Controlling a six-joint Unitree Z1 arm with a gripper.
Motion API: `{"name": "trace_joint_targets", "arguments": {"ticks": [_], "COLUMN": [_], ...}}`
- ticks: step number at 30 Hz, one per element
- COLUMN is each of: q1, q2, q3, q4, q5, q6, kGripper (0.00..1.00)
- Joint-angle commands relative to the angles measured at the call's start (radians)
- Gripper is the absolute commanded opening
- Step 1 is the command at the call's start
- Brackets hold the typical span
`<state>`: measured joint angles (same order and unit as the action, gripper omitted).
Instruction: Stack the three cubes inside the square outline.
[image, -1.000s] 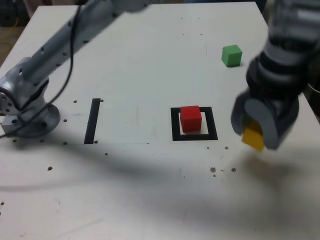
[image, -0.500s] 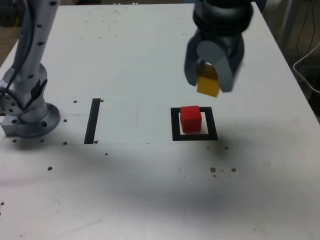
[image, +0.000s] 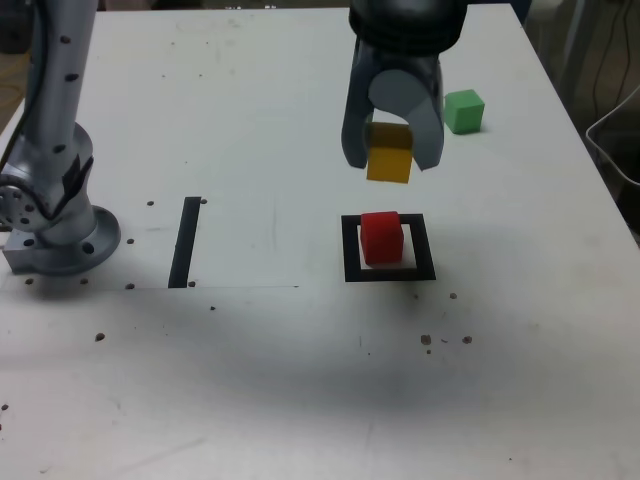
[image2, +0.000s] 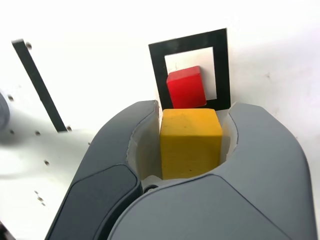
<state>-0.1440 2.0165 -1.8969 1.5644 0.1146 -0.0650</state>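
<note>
A: So what's the setup here, surface-wise?

B: A white tabletop dotted with small dark holes and marks, basically. A straight black strip is laid flat on it, and a thick black square outline with a white centre is seen too. Past the edge on the exterior view's right, a pale cable can be made out in the darker room.

A: Anything caught by just one camera?

B: Yep, the small matte green cube is shown only in the exterior view, on the tabletop near the far end. The round grey arm base is shown whole there as well, while only a sliver of something grey is caught at the wrist view's border.

A: And the gripper?

B: The grey gripper is held up off the table, its jaws spread just the width of the matte yellow cube pinched between them. The small matte red cube is seated inside the outline, nothing stacked on it, and a gap is left between it and the yellow one.
</note>
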Motion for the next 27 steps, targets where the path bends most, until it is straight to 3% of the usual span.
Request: {"name": "trace_joint_targets", "arguments": {"ticks": [1,7,16,27], "q1": [0.001,0.008,0.053,0.077], "q2": [0.001,-0.001,0.003,0.031], "q3": [0.008,0.033,0.111,0.158], "q4": [0.012,-0.005,-0.059,-0.116], "q5": [-0.010,-0.028,-0.039,-0.092], "q6": [-0.040,-0.112,-0.089,-0.075], "kGripper": [0.18,0.19,0.19,0.19]}}
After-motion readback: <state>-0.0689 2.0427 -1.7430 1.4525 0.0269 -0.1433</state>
